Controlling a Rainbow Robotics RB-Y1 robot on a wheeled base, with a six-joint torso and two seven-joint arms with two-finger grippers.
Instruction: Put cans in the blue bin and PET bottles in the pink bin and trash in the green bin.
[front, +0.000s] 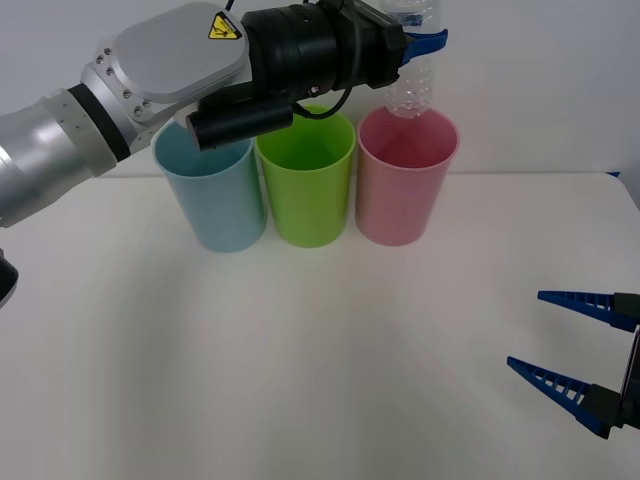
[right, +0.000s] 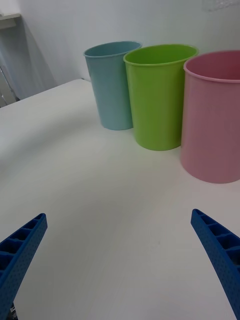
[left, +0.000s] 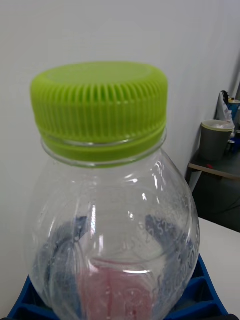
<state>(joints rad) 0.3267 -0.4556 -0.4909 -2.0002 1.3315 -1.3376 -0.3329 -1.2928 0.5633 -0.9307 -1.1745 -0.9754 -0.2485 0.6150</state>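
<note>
My left gripper (front: 415, 45) grasps the bottle (front: 412, 75) above the pink bin (front: 405, 190); its wrist camera reveals the green cap (left: 99, 107). My right gripper (front: 580, 350) rests spread, idle.

White table (front: 300, 380): blue bin (front: 213, 195), green bin (front: 307, 180), pink bin (front: 405, 180) in row, touching.

A clear bottle (left: 120, 240) with a ribbed yellow-green cap (left: 100, 107) is showing beside light blue (front: 212, 195), lime-green (front: 307, 180) and pink (front: 405, 180) bins on a white table (front: 300, 380).
</note>
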